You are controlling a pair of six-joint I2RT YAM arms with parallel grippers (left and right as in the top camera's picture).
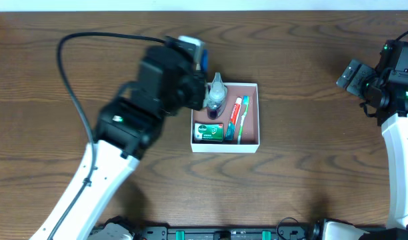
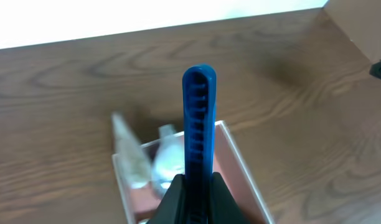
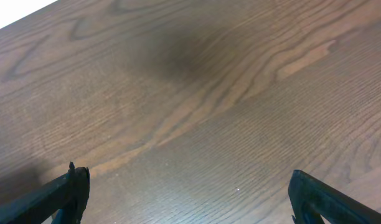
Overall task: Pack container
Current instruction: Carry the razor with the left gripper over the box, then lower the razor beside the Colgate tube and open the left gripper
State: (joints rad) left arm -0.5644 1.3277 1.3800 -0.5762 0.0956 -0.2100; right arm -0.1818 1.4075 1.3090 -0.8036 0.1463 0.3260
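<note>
The container [image 1: 252,143] is a shallow white-walled box with a pinkish floor at the table's middle. In it lie a green box [image 1: 209,132], a red tube [image 1: 235,113], a teal toothbrush [image 1: 243,117] and a clear bottle [image 1: 217,93] with purple liquid. My left gripper [image 1: 199,79] is shut on a blue comb [image 2: 198,121], holding it over the container's left back corner [image 2: 231,144]; the bottle shows blurred below [image 2: 169,158]. My right gripper [image 3: 187,199] is open and empty over bare wood at the far right [image 1: 364,83].
The dark wooden table [image 1: 311,173] surrounds the container. A black cable [image 1: 74,80] loops over the table's left side. The table's back edge meets a white surface [image 2: 116,18].
</note>
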